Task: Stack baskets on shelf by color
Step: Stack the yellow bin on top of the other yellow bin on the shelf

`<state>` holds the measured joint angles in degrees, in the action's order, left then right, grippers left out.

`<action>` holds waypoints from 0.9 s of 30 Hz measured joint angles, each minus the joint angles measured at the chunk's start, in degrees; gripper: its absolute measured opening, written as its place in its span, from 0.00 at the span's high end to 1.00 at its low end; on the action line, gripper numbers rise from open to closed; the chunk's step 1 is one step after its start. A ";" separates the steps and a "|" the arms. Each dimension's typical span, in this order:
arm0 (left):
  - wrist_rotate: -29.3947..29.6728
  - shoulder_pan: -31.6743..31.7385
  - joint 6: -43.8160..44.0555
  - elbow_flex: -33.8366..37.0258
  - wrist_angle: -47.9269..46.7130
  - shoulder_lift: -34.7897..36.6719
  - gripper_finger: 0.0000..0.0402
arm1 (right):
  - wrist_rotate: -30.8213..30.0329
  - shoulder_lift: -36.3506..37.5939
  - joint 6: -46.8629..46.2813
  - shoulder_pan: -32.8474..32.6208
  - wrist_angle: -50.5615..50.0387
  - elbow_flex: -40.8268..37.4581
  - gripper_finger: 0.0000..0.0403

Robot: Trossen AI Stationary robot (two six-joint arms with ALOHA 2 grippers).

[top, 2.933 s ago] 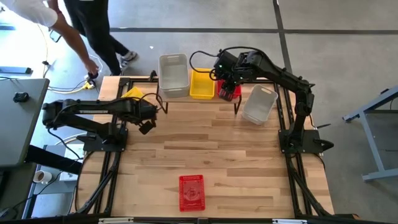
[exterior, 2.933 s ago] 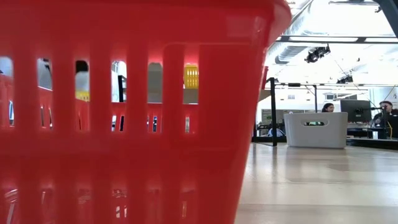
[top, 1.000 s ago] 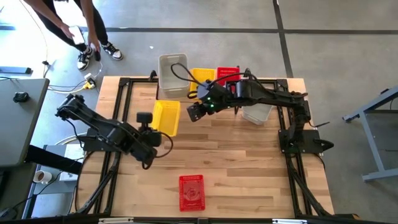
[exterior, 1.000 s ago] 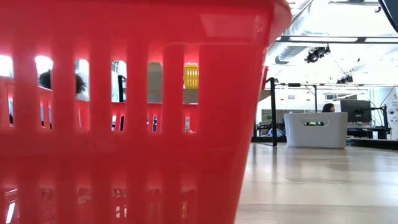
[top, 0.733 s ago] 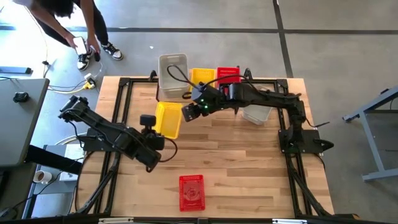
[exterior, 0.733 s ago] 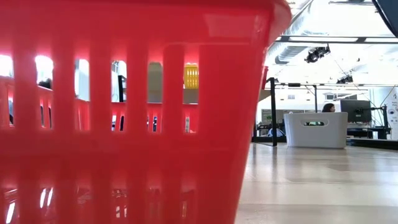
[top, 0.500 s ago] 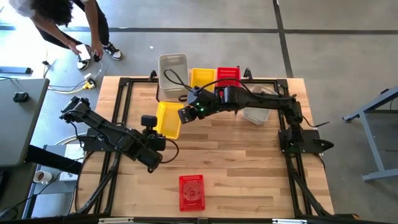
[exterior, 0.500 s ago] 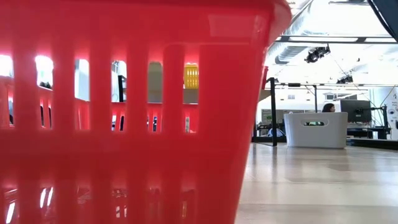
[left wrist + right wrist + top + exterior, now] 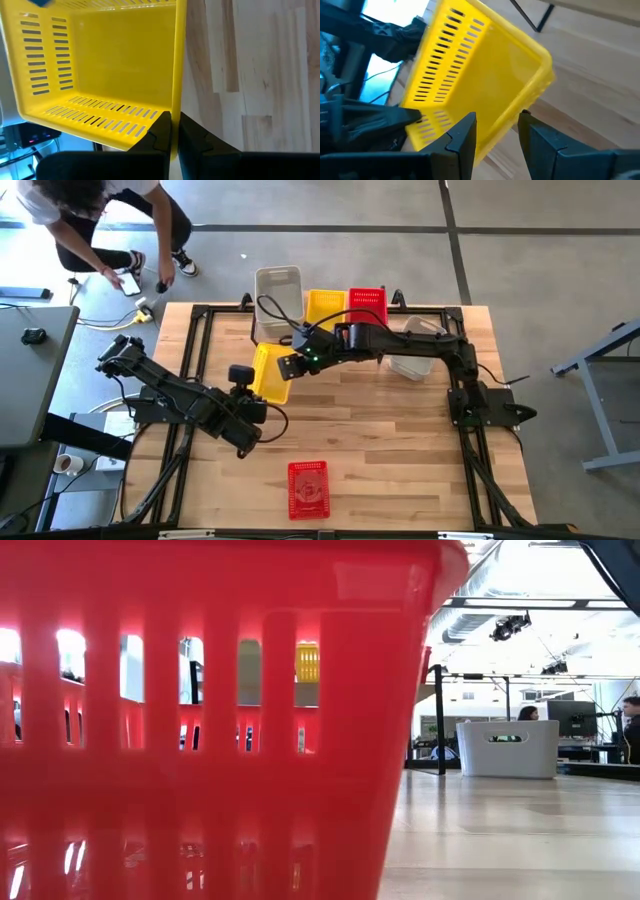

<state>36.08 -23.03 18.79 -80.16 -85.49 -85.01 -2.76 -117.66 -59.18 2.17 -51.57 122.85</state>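
My left gripper is shut on a yellow basket at the table's left middle. My right gripper is open at that yellow basket's right side, its fingers on either side of the rim wall; whether they touch it, I cannot tell. The shelf at the far edge carries a grey basket, a yellow basket and a red basket. Another grey basket stands on the table, and a red basket sits near the near edge. My left gripper pinches the near end wall of the yellow basket at its rim, one finger inside the basket and one outside. The fingers come from above, pointing down. The basket hangs tilted, its open side toward the wrist camera, and looks lifted off the table.
In the low view the near red basket fills most of the picture; beyond it show a shelf leg and the grey basket. A person crouches on the floor past the table's far left corner. Bare planks lie mid-table.
My right gripper has moved toward the table's left, away from the shelf, until its open fingers stand at the yellow basket's right side. My left gripper has kept its hold on the yellow basket and has risen and moved toward the near edge.
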 joint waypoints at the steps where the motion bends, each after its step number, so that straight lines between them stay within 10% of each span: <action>1: 0.39 0.00 0.00 0.00 -0.03 0.00 0.99 | 0.00 -0.42 -0.16 0.07 -0.05 0.00 0.68; 9: 0.74 0.01 -0.09 0.02 -0.13 0.00 0.99 | 0.82 -2.00 -0.33 0.18 -0.29 0.00 0.72; 17: 0.97 0.17 0.00 0.02 0.39 0.00 0.94 | -1.97 -2.09 0.86 0.12 0.12 0.00 0.98; 27: -4.97 0.50 -1.29 0.02 1.84 0.00 0.76 | -5.14 -2.11 1.60 0.06 -1.51 0.05 0.99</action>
<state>31.11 -22.53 17.50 -80.14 -83.65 -85.01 -7.90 -119.77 -57.59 2.23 -53.08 122.90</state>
